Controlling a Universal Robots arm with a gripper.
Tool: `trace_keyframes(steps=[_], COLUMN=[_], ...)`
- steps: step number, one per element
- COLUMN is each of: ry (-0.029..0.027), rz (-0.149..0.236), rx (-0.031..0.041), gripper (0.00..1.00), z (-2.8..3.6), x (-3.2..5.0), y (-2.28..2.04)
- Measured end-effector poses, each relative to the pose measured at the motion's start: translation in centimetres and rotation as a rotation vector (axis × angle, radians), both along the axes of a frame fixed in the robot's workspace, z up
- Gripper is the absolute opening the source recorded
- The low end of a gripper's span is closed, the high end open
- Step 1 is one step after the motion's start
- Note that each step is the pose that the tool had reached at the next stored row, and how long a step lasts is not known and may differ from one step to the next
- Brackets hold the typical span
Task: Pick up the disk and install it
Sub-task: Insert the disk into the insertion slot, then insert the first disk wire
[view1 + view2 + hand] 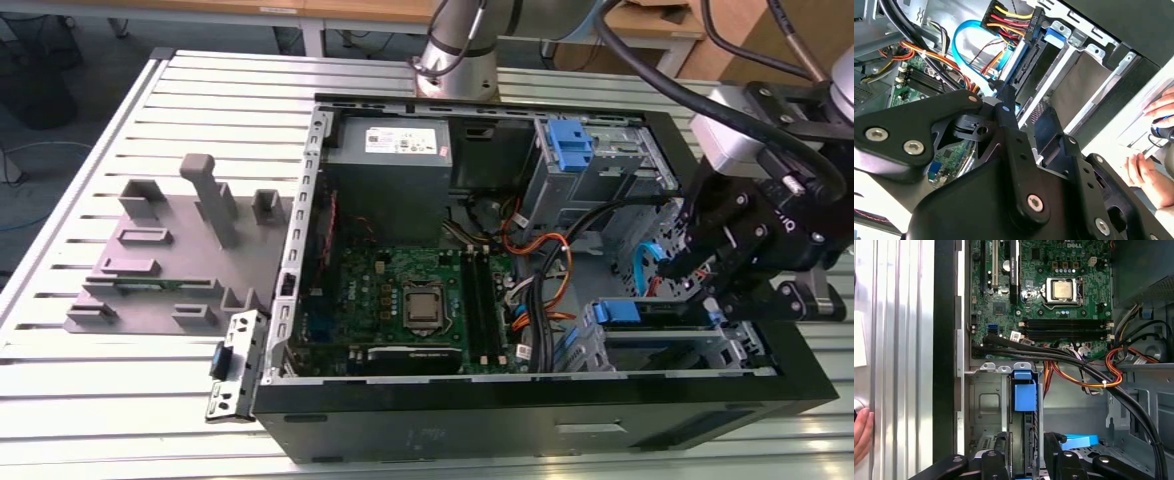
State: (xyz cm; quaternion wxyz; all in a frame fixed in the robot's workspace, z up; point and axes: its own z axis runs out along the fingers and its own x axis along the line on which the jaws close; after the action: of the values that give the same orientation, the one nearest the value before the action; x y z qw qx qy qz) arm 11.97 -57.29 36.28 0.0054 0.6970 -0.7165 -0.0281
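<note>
Step in hand: insertion. The tool's fingers stand open, not gripping the disk (1024, 396) (judged, not certain). The disk stands edge-on, partly down in the drive cage (985, 405), at the near corner of the case (534, 425) on the exterior view's right. Seating calls for a square push along its blue rails.
</note>
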Motion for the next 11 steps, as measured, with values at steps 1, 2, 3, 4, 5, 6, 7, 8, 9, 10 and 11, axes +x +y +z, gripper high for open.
trace_keyframes(steps=[1, 2, 3, 4, 5, 6, 7, 8, 9, 10, 11], ry=[0.0001, 0.0, 0.0, 0.0, 0.0, 0.0, 0.0, 0.0, 0.0, 0.0, 0.0], rz=[0.0, 0.0, 0.0, 0.0, 0.0, 0.0, 0.0, 0.0, 0.0, 0.0, 0.0], rx=[0.0001, 0.0001, 0.0003, 0.0001, 0.0001, 0.0001, 0.0, 0.0001, 0.0001, 0.0, 0.0], gripper=[0.43, 0.43, 0.43, 0.43, 0.43, 0.43, 0.43, 0.43, 0.43, 0.43, 0.43], z=[-0.06, -0.14, -0.23, -0.27, -0.28, -0.28, -0.28, -0.29, -0.29, -0.28, -0.28], x=[0.01, 0.01, 0.02, 0.02, 0.02, 0.02, 0.02, 0.02, 0.02, 0.02, 0.02], y=[0.07, 0.13, 0.17, 0.21, 0.23, 0.22, 0.26, 0.3, 0.3, 0.3, 0.31])
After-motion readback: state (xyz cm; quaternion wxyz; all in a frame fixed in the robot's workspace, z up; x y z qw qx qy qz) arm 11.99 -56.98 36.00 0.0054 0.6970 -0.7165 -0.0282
